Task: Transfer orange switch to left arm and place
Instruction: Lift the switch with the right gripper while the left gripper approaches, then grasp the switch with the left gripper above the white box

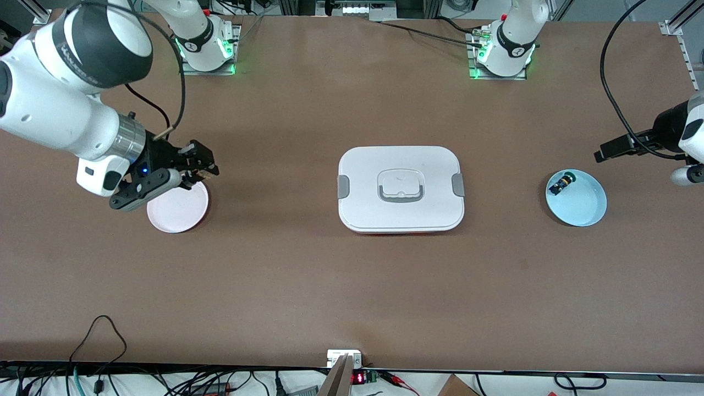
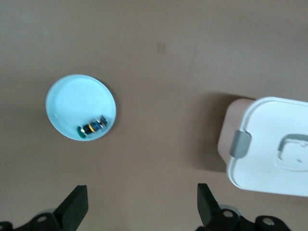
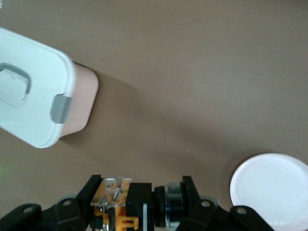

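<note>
My right gripper (image 1: 201, 166) is shut on the orange switch (image 3: 139, 199), a small black part with an orange body and a clear top, and holds it in the air over the rim of a pale pink plate (image 1: 177, 210). In the right wrist view the switch lies crosswise between the two fingers (image 3: 91, 192). The white box (image 1: 400, 188) with grey clips sits at the table's middle, between the two plates. My left gripper (image 2: 142, 207) is open and empty, up in the air at the left arm's end of the table, beside a light blue plate (image 1: 577, 199).
The blue plate holds a small black part with a green cap and blue-yellow details (image 1: 562, 181), also in the left wrist view (image 2: 92, 128). Bare brown table (image 1: 286, 275) lies around the box. Cables run along the table's near edge.
</note>
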Controlling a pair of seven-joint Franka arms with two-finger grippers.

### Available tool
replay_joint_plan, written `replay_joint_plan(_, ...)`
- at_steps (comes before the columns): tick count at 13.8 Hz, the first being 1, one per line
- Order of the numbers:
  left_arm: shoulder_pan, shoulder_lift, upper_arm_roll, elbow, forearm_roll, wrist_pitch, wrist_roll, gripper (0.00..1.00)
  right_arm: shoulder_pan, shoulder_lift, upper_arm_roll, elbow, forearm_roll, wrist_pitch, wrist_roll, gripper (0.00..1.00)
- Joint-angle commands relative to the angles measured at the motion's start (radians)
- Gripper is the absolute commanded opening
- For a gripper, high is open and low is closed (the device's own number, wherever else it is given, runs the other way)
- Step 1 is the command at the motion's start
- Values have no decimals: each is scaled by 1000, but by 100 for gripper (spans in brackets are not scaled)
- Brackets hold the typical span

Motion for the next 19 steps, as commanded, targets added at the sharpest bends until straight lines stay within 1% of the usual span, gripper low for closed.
replay_joint_plan(1, 12, 19, 9, 33, -105, -101, 22, 100, 9, -22, 67, 41, 17, -18, -87, 27)
replay_joint_plan(2, 18, 25, 19, 28, -179, -110, 23, 100, 25, -23, 76, 43, 22, -15, -110, 27)
replay_joint_plan(3, 29, 32, 33, 17, -280, -116, 25, 100, 54, -26, 79, 44, 57, -4, -183, 26)
replay_joint_plan(4, 36, 48, 42, 11, -363, -124, 26, 100, 81, -26, 78, 46, 125, 22, -262, 26)
replay_joint_plan(5, 41, 54, 49, -19, -449, -128, 31, 100, 88, -22, 79, 43, 188, 69, -332, 26)
replay_joint_plan(6, 46, 55, 50, -50, -547, -130, 43, 100, 99, -14, 79, 41, 268, 101, -423, 26)
replay_joint_plan(8, 55, 74, 50, -99, -707, -141, 52, 100, 108, 9, 79, 41, 453, 111, -598, 26)
replay_joint_plan(9, 56, 83, 52, -140, -797, -147, 54, 100, 116, 21, 79, 41, 510, 123, -667, 26)
replay_joint_plan(10, 56, 85, 52, -202, -901, -147, 57, 100, 125, 33, 79, 41, 566, 141, -733, 26)
replay_joint_plan(11, 55, 85, 50, -275, -1026, -141, 77, 100, 125, 52, 79, 41, 650, 140, -793, 27)
replay_joint_plan(12, 46, 85, 50, -326, -1135, -129, 104, 100, 130, 64, 79, 41, 736, 145, -877, 27)
replay_joint_plan(13, 35, 85, 40, -358, -1222, -110, 124, 100, 131, 79, 78, 41, 815, 146, -953, 27)
replay_joint_plan(14, 17, 86, 32, -372, -1276, -96, 132, 100, 142, 95, 78, 41, 889, 148, -1040, 27)
replay_joint_plan(16, -11, 77, -14, -401, -1381, -35, 146, 100, 157, 130, 78, 43, 1012, 201, -1186, 27)
replay_joint_plan(18, -22, 40, -107, -449, -1459, 99, 285, 100, 187, 162, 78, 43, 1104, 260, -1345, 26)
replay_joint_plan(19, -26, 27, -161, -467, -1497, 176, 339, 100, 203, 182, 78, 43, 1179, 283, -1411, 26)
